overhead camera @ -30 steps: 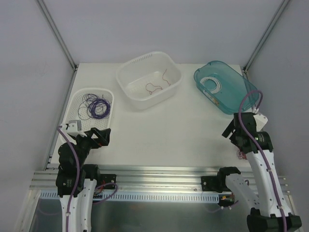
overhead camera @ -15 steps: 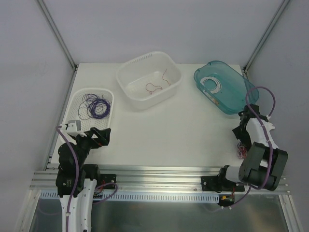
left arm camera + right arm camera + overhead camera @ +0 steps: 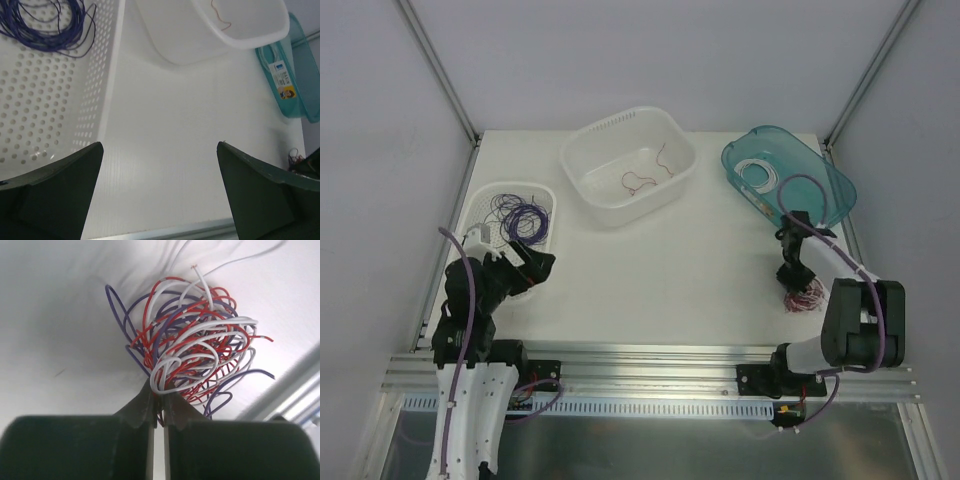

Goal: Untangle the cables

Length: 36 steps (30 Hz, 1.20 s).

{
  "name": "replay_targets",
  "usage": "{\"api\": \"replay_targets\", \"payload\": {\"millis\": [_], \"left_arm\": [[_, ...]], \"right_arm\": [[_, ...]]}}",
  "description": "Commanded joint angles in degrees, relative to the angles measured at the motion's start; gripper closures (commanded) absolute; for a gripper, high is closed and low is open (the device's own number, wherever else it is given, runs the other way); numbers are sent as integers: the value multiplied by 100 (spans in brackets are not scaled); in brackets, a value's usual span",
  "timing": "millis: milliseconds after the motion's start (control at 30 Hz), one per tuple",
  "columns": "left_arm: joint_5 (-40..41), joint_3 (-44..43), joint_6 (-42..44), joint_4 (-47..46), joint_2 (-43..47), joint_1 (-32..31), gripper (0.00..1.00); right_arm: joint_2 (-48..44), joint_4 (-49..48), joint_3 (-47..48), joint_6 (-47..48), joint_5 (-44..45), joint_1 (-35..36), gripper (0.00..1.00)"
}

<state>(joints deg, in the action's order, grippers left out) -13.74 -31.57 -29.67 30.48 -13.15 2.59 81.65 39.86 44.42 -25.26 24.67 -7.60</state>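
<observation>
I have my right jaws pinched on the cables, a red, purple and white tangle on the bench near its right front corner, while my left jaws stand wide apart.

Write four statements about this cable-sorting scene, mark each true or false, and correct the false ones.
1. The right gripper is shut on the tangle of red, white and purple wires. True.
2. The left gripper holds a purple wire. False: it is open and empty.
3. The white basket contains red wires. True.
4. The teal tub holds purple wires. False: a white cable lies in it; the purple wires are in the perforated tray.
</observation>
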Motion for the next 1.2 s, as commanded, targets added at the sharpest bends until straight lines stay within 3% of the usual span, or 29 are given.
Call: {"api": "replay_targets", "payload": {"millis": [0, 33, 100, 233, 400, 467, 500, 633, 700, 767, 900, 1167], "left_arm": [[-559, -480, -417, -95, -1064, -22, 1], [-612, -655, -434, -104, -1546, -48, 1], [-578, -841, -505, -156, -1979, -231, 1], [-183, -1385, -452, -349, -3043, -1207, 1], [55, -1747, -461, -718, -4211, -2112, 1], [90, -1870, -487, -850, -4520, -2482, 1], [91, -1948, -504, -912, -4791, -2604, 1], [143, -2046, -671, -1254, -5373, -2992, 1], [152, -2063, -742, -1395, -5653, -3150, 1], [126, -2090, -829, -1614, -5839, -3299, 1], [73, -2230, -918, -1931, -6391, -3536, 1], [-85, -2564, -1120, -2380, -7201, -3818, 3]], "right_arm": [[-70, 22, 329, 125, -32, 1371, 97], [-35, -4, 495, 196, -102, 2001, 99], [61, -179, 698, 397, -234, 2594, 99], [473, -548, 1252, 1126, -348, 4121, 99], [1063, -1154, 1797, 1584, -1024, 4924, 97], [1282, -1313, 1911, 1865, -1507, 5162, 85], [1284, -1366, 1895, 1919, -1665, 5206, 68], [679, -1560, 1701, 1998, -2246, 5251, 23], [197, -1429, 1692, 2094, -2195, 5233, 19], [-42, -1314, 1666, 2104, -2001, 5128, 19], [-325, -1454, 1464, 2112, -2141, 4628, 29], [52, -1753, 1508, 2183, -2423, 4407, 48]]}}
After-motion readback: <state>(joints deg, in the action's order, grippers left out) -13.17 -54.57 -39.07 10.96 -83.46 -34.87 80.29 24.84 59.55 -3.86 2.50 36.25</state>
